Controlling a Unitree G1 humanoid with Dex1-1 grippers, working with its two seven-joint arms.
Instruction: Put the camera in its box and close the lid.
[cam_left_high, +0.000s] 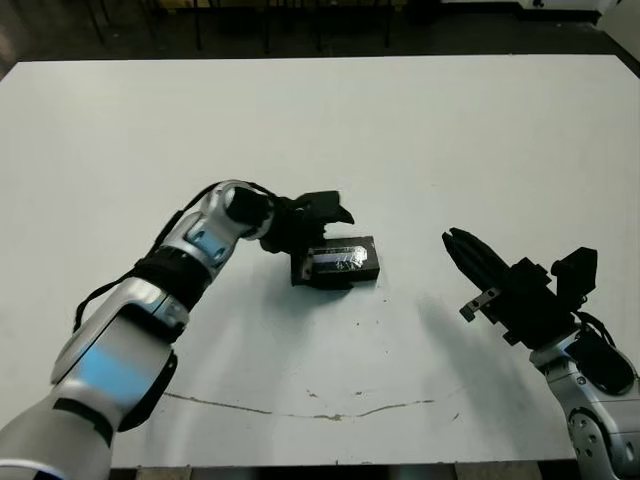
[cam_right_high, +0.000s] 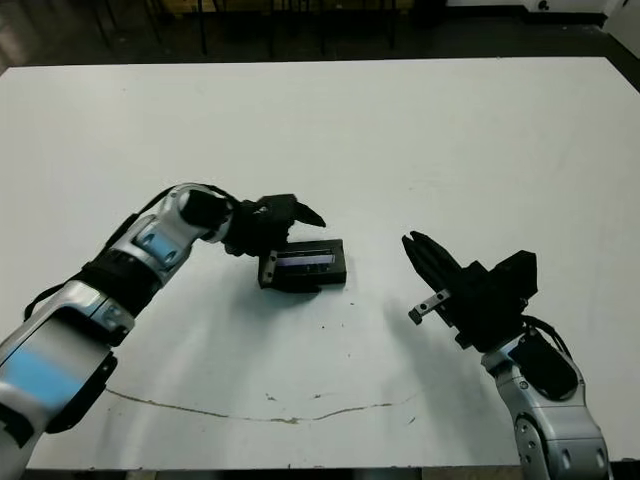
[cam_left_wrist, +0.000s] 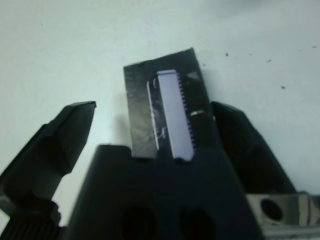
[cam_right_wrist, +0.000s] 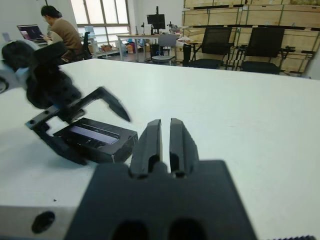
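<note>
The lid (cam_left_high: 345, 260), a black block with a pale bluish-grey strip on top, lies flat near the middle of the white table (cam_left_high: 420, 130). My left gripper (cam_left_high: 322, 243) is open and straddles the lid's left end. In the left wrist view the lid (cam_left_wrist: 165, 105) sits between the fingers, one finger (cam_left_wrist: 240, 145) against its side and the other (cam_left_wrist: 65, 135) apart from it. My right gripper (cam_left_high: 452, 240) hovers to the right of the lid, shut and holding nothing; its fingers (cam_right_wrist: 150, 135) point past the lid (cam_right_wrist: 95, 137). The tray-like box and the slim camera are hidden from view.
A thin dark crack line (cam_left_high: 300, 410) runs across the table near its front edge. Beyond the far edge, the right wrist view shows a seated person (cam_right_wrist: 60, 27) at a desk and black office chairs (cam_right_wrist: 220, 45).
</note>
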